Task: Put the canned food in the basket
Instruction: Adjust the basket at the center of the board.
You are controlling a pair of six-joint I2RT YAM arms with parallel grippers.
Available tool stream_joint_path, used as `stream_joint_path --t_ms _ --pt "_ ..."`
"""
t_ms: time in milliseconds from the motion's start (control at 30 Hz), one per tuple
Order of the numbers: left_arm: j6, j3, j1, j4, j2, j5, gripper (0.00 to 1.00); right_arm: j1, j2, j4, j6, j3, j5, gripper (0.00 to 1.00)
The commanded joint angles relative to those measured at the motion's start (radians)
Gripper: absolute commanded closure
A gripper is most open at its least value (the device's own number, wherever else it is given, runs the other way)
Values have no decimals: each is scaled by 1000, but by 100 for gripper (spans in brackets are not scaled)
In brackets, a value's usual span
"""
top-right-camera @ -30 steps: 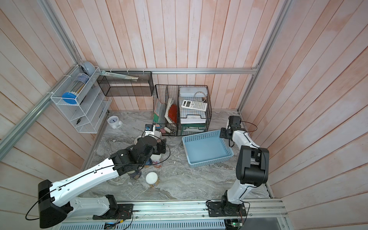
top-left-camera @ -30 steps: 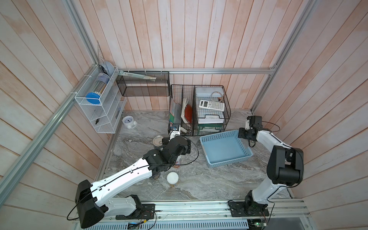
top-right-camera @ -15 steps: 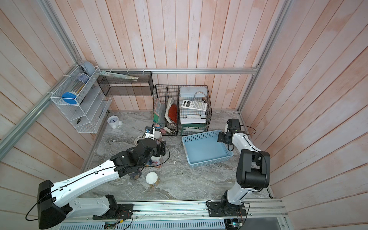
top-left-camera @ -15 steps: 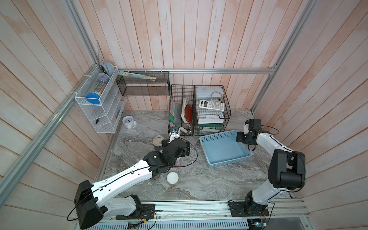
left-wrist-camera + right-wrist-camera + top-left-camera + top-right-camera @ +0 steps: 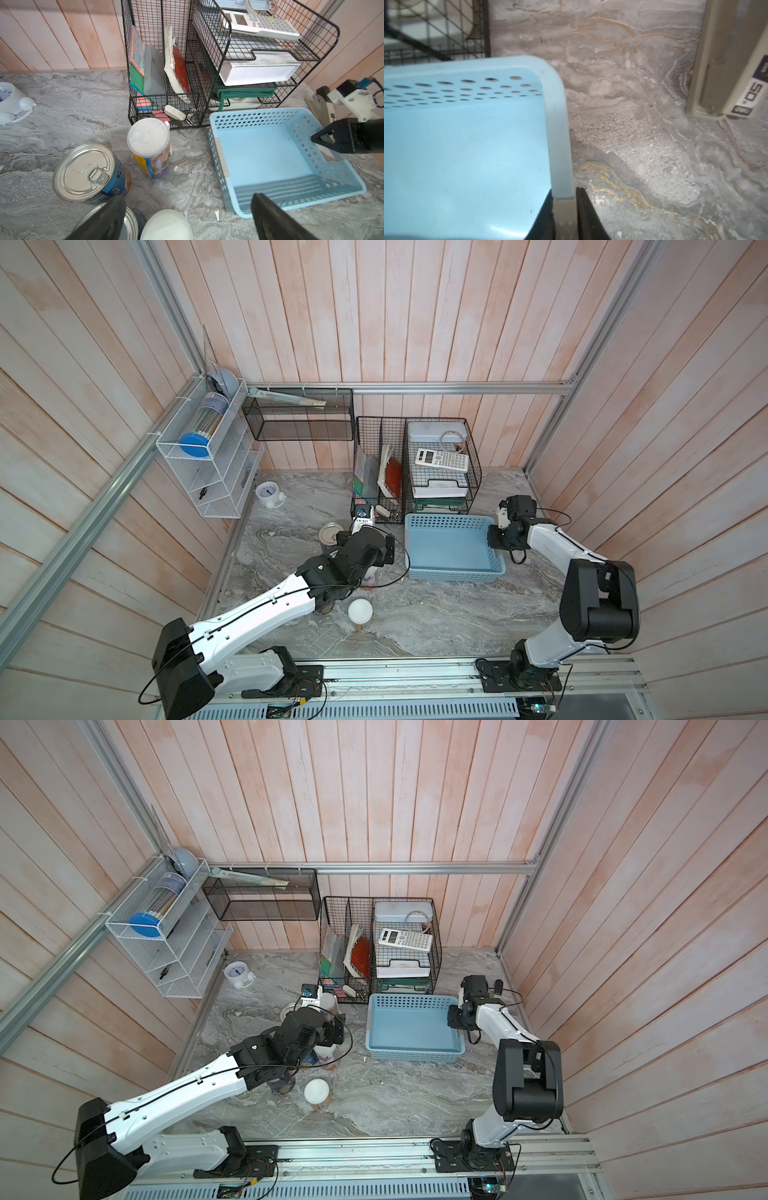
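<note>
On the left, the left claw (image 5: pixel 188 204) hangs wide open over the cans (image 5: pixel 83 172), spread to straddle one; the white-lidded can (image 5: pixel 166 226) beneath looks the likely pick. Every can stands on the table (image 5: pixel 72 99), none in the basket (image 5: pixel 259 149) yet. Further right, the right claw (image 5: pixel 564 217) pinches that empty basket's rim, presumably steadying it.

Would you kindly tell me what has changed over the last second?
The right gripper came down onto the right wall of the basket and shut on its rim; the basket turned and slid slightly toward the cans. The left gripper stayed open above the cans, and nothing else moved.
</note>
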Motion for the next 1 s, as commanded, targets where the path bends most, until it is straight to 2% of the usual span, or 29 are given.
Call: stream_joint_path --t_ms 0,133,200,233,333,567,767,967 --pt "15 -24 5 19 -20 25 0 45 -16 -35 -71 -5 44 84" --pt "13 -37 5 14 -39 27 0 109 14 -88 -120 33 95 92" --pt "13 -44 5 11 -45 28 0 138 34 -157 -96 79 129 95" --pt "12 -46 5 11 -44 31 0 141 44 -193 -67 107 136 100" --pt "12 -48 5 11 -37 43 0 151 37 -242 -48 122 128 100" --pt "13 -74 5 29 -49 56 0 208 -141 -48 -324 -53 216 100" --pt "11 -78 5 28 -46 65 0 241 -210 155 -590 -140 181 100" --pt "3 -90 5 30 -47 61 0 271 -168 287 -851 -129 25 100"
